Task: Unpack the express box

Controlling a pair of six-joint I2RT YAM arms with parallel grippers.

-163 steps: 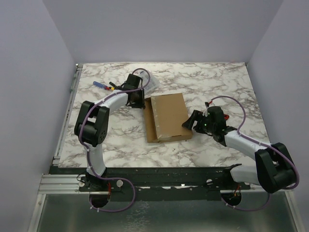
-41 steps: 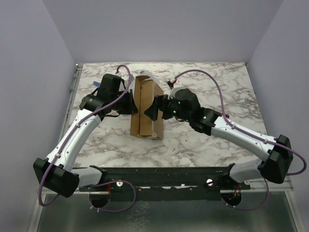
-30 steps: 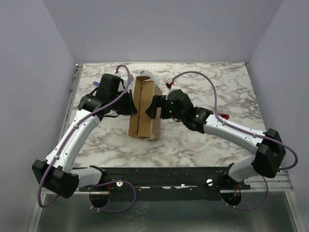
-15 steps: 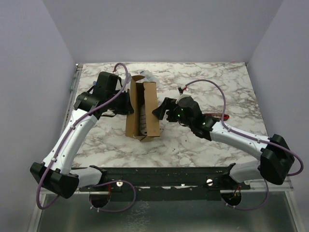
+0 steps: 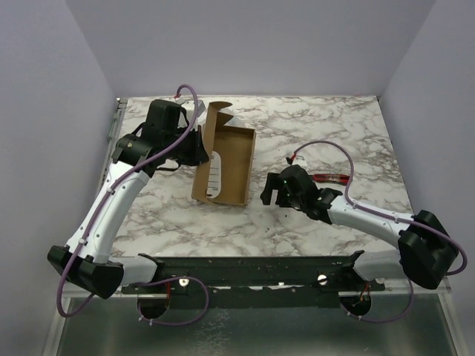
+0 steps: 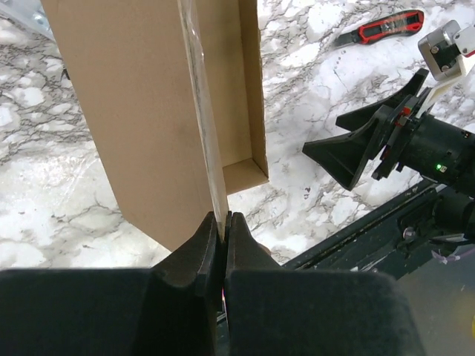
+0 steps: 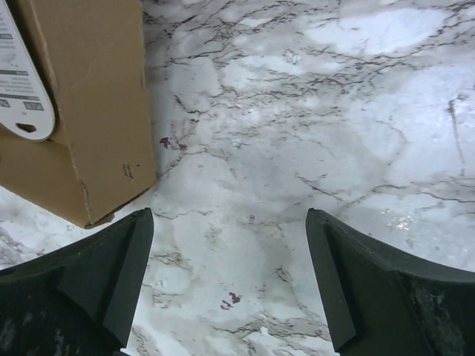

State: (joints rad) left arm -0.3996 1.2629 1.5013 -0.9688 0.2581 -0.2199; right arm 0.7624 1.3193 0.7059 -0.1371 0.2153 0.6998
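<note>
The express box (image 5: pixel 236 159) lies open at the table's middle left, its brown tray flat and its lid (image 5: pixel 211 122) standing up along the left side. My left gripper (image 5: pixel 199 148) is shut on the lid's thin edge (image 6: pixel 215 200). A white printed card or packet (image 5: pixel 214 174) lies in the tray and also shows at the box's corner (image 7: pixel 22 89). My right gripper (image 5: pixel 271 191) hovers low over bare marble just right of the box, open with nothing between its fingers (image 7: pixel 119 252). It shows as a black wedge pair (image 6: pixel 371 141) in the left wrist view.
A red and black utility knife (image 5: pixel 326 178) lies on the marble behind my right wrist, also seen far from the box (image 6: pixel 378 26). A clear plastic item (image 5: pixel 197 108) sits behind the box. A metal rail (image 5: pixel 111 137) runs along the left table edge.
The box has gone from standing tilted on edge to lying with its tray flat and lid raised. My right gripper has pulled away from it, rightward and toward the front.
</note>
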